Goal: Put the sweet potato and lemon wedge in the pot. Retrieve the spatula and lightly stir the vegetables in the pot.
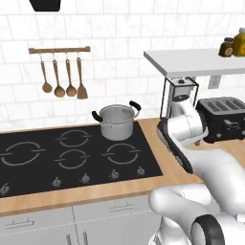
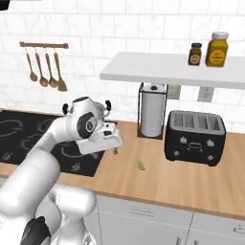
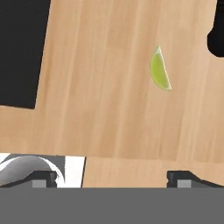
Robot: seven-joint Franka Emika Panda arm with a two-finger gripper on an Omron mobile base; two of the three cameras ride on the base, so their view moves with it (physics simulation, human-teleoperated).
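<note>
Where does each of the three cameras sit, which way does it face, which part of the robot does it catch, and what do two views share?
Left base view: behind the arm to its left, facing the cooktop and the pot; the arm rises at lower right.
Right base view: behind to its right, facing the counter, the toaster and the lemon wedge; the arm rises at lower left.
Hand view: on the hand, looking down at the counter; the open tool at the bottom.
Shared: the wedge lies in the right base and hand views.

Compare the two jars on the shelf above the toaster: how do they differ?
The left jar is smaller and shorter; the right jar is bigger and taller. The left jar looks dark brown with a dark lid; the right jar is amber-yellow with a pale lid. Both stand upright, side by side, near the right end of the white shelf.
</note>
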